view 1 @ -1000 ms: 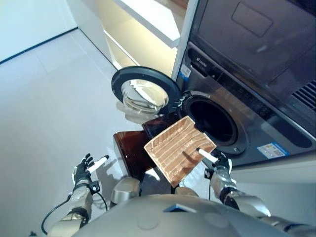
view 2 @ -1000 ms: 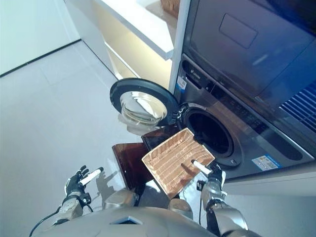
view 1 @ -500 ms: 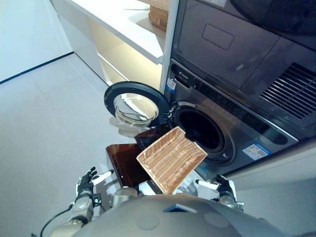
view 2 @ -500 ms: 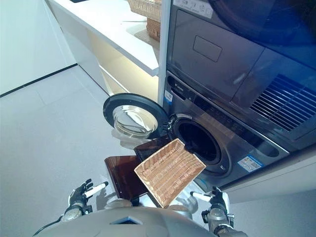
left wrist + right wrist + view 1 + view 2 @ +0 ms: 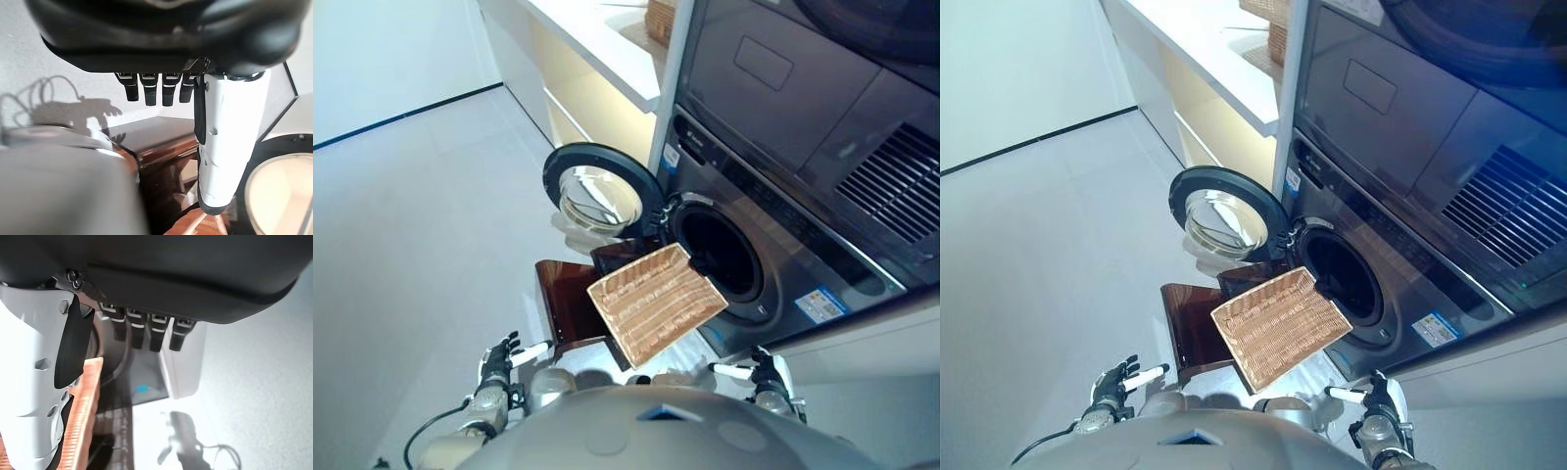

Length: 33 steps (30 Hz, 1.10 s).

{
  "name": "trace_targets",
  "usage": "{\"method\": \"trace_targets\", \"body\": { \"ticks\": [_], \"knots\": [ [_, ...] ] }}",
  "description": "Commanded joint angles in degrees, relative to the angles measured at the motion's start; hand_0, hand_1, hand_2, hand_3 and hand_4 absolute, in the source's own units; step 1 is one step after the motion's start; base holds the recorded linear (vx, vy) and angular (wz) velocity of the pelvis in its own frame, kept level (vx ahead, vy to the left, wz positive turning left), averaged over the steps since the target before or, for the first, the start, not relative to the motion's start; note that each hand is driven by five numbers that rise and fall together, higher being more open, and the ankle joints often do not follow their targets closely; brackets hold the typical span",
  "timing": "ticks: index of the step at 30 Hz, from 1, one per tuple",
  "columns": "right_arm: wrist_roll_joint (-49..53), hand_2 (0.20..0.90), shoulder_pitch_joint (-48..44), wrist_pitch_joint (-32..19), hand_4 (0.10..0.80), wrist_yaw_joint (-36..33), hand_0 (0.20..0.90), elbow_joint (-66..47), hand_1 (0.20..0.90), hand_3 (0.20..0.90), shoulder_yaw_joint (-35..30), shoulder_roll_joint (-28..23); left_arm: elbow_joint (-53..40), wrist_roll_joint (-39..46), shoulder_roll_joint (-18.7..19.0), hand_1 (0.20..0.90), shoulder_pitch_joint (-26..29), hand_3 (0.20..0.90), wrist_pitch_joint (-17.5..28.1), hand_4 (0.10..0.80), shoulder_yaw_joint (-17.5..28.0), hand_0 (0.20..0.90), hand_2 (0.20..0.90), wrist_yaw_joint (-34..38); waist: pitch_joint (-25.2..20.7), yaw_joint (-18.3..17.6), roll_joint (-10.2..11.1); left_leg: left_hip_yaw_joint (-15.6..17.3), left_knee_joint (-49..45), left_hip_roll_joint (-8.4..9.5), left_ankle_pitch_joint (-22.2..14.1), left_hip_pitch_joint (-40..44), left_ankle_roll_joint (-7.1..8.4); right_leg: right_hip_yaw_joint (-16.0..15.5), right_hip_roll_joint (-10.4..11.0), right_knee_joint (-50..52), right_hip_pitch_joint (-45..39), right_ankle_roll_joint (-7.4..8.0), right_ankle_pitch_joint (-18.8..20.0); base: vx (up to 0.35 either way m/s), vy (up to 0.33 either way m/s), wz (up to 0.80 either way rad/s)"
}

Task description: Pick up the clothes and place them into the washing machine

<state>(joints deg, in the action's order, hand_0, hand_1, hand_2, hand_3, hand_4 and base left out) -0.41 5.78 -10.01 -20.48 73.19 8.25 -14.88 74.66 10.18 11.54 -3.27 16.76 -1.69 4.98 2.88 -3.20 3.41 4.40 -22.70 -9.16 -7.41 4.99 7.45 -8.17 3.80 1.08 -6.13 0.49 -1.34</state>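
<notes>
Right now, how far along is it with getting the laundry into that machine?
The washing machine's door stands open, and the wicker basket on the dark stand in front of the drum opening looks empty. No clothes show anywhere, and the drum is too dark to see inside. The left hand and right hand hang open, holding nothing. Loading may be finished; the door is not yet closed.

Brown stool (image 5: 570, 302) on floor (image 5: 421, 225) carries wicker basket (image 5: 654, 303).
</notes>
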Motion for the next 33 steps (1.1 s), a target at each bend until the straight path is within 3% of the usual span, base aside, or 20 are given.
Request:
{"method": "trace_targets", "body": {
  "ticks": [1,6,8,9,10,11,13,14,15,16,19,21,23,26,29,33],
  "knots": [
    [2.2,0.900,-2.1,-1.9,0.800,-2.6,0.900,-0.3,0.900,0.900,-4.1,-1.2,-3.2,-0.9,0.8,0.900,4.3,0.900,3.5,0.800,-2.4,0.900,0.900,0.6,-3.5,-0.9,-0.2,-0.7,8.3,2.03,3.5,4.0,-2.99,3.9,-2.3,2.6,7.6,3.40,1.2,-0.068,0.164,0.44],
    [3.2,0.900,-1.1,-1.6,0.800,-2.4,0.900,0.8,0.900,0.900,-5.1,0.3,-4.1,-1.9,0.9,0.900,4.4,0.900,3.5,0.800,-4.3,0.900,0.900,-0.4,-4.0,-1.5,-0.2,-0.1,16.6,4.06,0.5,5.2,-4.23,4.0,-0.6,4.3,10.0,4.89,2.9,-0.128,0.205,0.15],
    [3.3,0.900,-0.6,-1.6,0.800,-2.3,0.900,0.5,0.900,0.900,-5.3,1.2,-3.8,-2.3,0.8,0.900,4.3,0.900,3.8,0.800,-4.5,0.900,0.900,-0.4,-3.1,-1.7,0.1,-0.1,19.0,6.66,-0.1,5.0,-5.40,5.1,1.7,4.8,12.0,6.84,5.8,-0.224,0.259,-0.25],
    [3.3,0.900,-0.5,-1.6,0.800,-2.3,0.900,0.5,0.900,0.900,-5.3,1.2,-3.8,-2.3,0.8,0.900,4.3,0.900,3.8,0.800,-4.5,0.900,0.900,-0.4,-3.1,-1.7,0.1,0.0,19.1,6.70,0.0,5.0,-5.43,5.2,1.7,4.8,12.1,6.86,5.8,-0.256,0.243,-0.09],
    [3.4,0.900,-0.7,-1.5,0.800,-2.4,0.900,0.6,0.900,0.900,-6.0,1.3,-3.5,-2.5,0.8,0.900,4.3,0.900,4.2,0.800,-4.8,0.900,0.900,-0.4,-2.2,-2.3,0.0,-0.1,21.3,8.34,0.6,5.0,-6.15,6.4,3.2,4.5,13.9,8.32,8.8,-0.176,0.156,-0.09],
    [3.4,0.900,-0.7,-1.4,0.800,-2.4,0.900,0.6,0.900,0.900,-6.0,1.3,-3.5,-2.5,0.8,0.900,4.3,0.900,4.2,0.800,-4.8,0.900,0.900,-0.4,-2.2,-2.2,0.0,0.0,21.4,8.39,0.7,5.0,-6.18,6.5,3.2,4.5,14.0,8.35,8.9,-0.326,0.286,-0.10],
    [2.7,0.900,-0.4,-1.3,0.800,-2.3,0.900,0.5,0.900,0.900,-6.2,1.7,-2.8,-3.8,1.2,0.900,4.3,0.900,4.3,0.800,-5.0,0.900,0.900,-0.5,-1.2,-2.9,-0.1,0.2,25.1,10.20,2.3,5.3,-6.73,8.0,5.1,3.8,16.2,10.07,12.0,-0.292,0.222,-0.16],
    [2.8,0.900,-0.5,-1.3,0.800,-2.2,0.900,0.3,0.900,0.900,-6.2,1.6,-2.6,-4.2,1.6,0.900,4.7,0.900,4.3,0.800,-5.3,0.900,0.900,-0.5,-0.7,-3.6,-0.1,-0.1,25.5,10.15,3.1,5.0,-6.73,10.1,5.4,4.3,17.0,10.67,13.1,-0.192,0.113,-0.18],
    [2.8,0.900,-0.5,-1.3,0.800,-2.2,0.900,0.3,0.900,0.900,-6.2,1.6,-2.6,-4.2,1.6,0.900,4.8,0.900,4.3,0.800,-5.3,0.900,0.900,-0.5,-0.8,-3.5,0.0,0.0,25.5,10.18,3.1,5.0,-6.74,10.2,5.4,4.3,17.0,10.69,13.1,-0.295,0.131,-0.15],
    [2.3,0.900,-0.5,-1.4,0.800,-2.2,0.900,0.0,0.900,0.900,-5.4,1.6,-2.5,-5.3,2.3,0.900,5.4,0.900,4.2,0.800,-5.8,0.900,0.900,-0.5,-0.4,-4.0,-0.7,-0.1,25.8,9.77,4.3,3.9,-6.97,12.9,3.4,6.7,16.9,9.86,10.1,-0.192,0.084,-0.03],
    [1.7,0.900,-0.1,-1.4,0.800,-2.3,0.900,0.0,0.900,0.900,-4.8,1.5,-2.7,-5.8,3.1,0.900,5.3,0.900,4.3,0.800,-5.9,0.900,0.900,-0.3,-0.6,-3.4,-1.1,-0.1,25.7,9.68,5.6,2.7,-7.49,13.2,1.8,10.5,15.1,8.48,6.6,-0.282,0.098,-0.11],
    [0.0,0.900,-0.1,-1.1,0.800,-2.4,0.900,0.4,0.900,0.900,-3.6,1.8,-3.0,-6.0,3.7,0.900,4.6,0.900,4.1,0.800,-5.5,0.900,0.900,0.1,-1.4,-0.9,-1.8,1.2,25.9,9.06,8.0,0.3,-7.95,9.8,0.4,16.0,11.1,6.71,0.1,-0.338,0.059,-0.15],
    [-0.7,0.900,-0.3,-0.9,0.800,-2.4,0.900,1.0,0.900,0.900,-3.0,2.0,-2.8,-5.6,3.7,0.900,4.3,0.900,4.0,0.800,-4.9,0.900,0.900,0.0,-2.3,0.4,-2.3,2.3,25.6,8.54,9.0,-1.5,-8.02,8.8,-0.5,17.4,8.3,6.28,-2.3,-0.264,0.013,0.01],
    [-1.2,0.900,-0.5,-0.8,0.800,-2.1,0.900,1.3,0.900,0.900,-2.6,1.9,-2.5,-5.6,3.7,0.900,3.8,0.900,3.9,0.800,-4.9,0.900,0.900,-0.3,-3.1,1.5,-2.0,3.3,25.0,8.53,9.7,-3.0,-8.07,9.4,-0.9,17.5,4.9,6.50,-3.6,-0.226,-0.059,-0.16],
    [-1.9,0.900,-0.9,-1.2,0.800,-1.4,0.900,0.4,0.900,0.900,-1.3,1.7,-1.8,-5.2,3.3,0.900,3.0,0.900,3.8,0.800,-4.6,0.900,0.900,-1.0,-4.7,3.2,-1.6,3.9,22.9,8.42,11.4,-7.7,-7.87,13.8,-2.2,14.8,0.7,6.08,-6.2,-0.246,-0.119,-0.30],
    [-3.7,0.900,-1.2,-0.9,0.800,-1.6,0.900,-0.3,0.900,0.900,0.3,1.4,-1.8,-4.2,2.6,0.900,2.3,0.900,3.9,0.800,-3.8,0.900,0.900,-0.9,-5.0,4.7,-1.6,4.1,22.0,7.62,13.8,-10.9,-6.51,13.8,-1.5,7.2,-1.6,5.77,-6.0,-0.239,-0.171,-0.14]
  ]
}}
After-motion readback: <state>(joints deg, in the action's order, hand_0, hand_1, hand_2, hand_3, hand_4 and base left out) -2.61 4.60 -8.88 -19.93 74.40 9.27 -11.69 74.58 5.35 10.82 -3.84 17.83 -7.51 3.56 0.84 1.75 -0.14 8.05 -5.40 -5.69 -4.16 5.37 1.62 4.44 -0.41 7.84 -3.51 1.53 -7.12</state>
